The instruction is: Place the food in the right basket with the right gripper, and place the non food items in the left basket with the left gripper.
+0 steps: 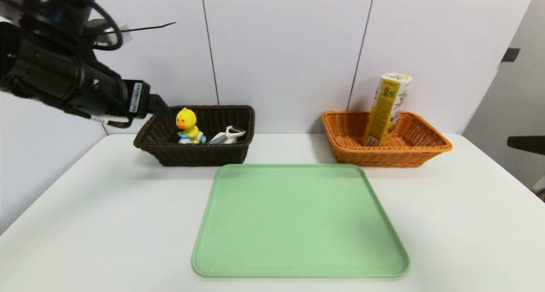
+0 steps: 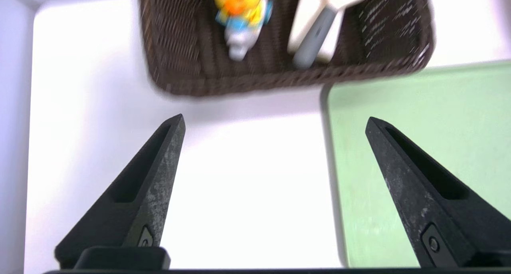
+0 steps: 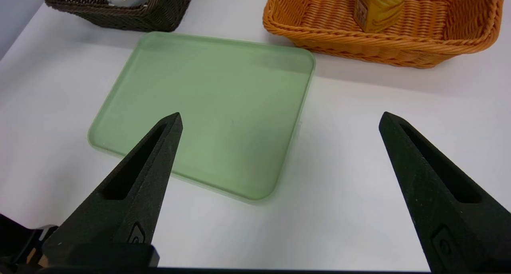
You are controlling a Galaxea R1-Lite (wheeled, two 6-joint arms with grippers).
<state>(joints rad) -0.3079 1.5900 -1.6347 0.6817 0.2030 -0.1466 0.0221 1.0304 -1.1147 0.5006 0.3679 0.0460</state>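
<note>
Left gripper (image 2: 275, 122): we see its two dark fingers (image 2: 159, 166) spread wide with nothing between them; it hangs above the white table, just in front of the dark basket and beside the tray's left edge. In the head view we see only the arm, raised at the upper left near the dark basket.

Right gripper (image 3: 279, 120): we see its fingers (image 3: 419, 166) spread wide and bare; it hangs over the near part of the table, facing the tray and the orange basket. We see only a dark tip of this gripper in the head view, at the right edge.

Dark basket (image 1: 170, 153): we find it at the back left of the table, just behind the tray's left corner.

Duck toy (image 1: 187, 125): we see it standing upright inside the dark basket, yellow with a blue and white base.

Peeler (image 1: 229, 135): we see it lying in the dark basket just beside the duck toy, white head and grey handle, resting on something flat and white.

Orange basket (image 1: 425, 149): we find it at the back right, well apart from the dark basket.

Yellow carton (image 1: 386, 109): we see it standing in the orange basket, tilted slightly, rising well above the rim.

Green tray (image 1: 298, 219): we see it lying flat in the middle of the table, in front of both baskets.

Table (image 1: 85, 224): white, bearing the tray and both baskets.
</note>
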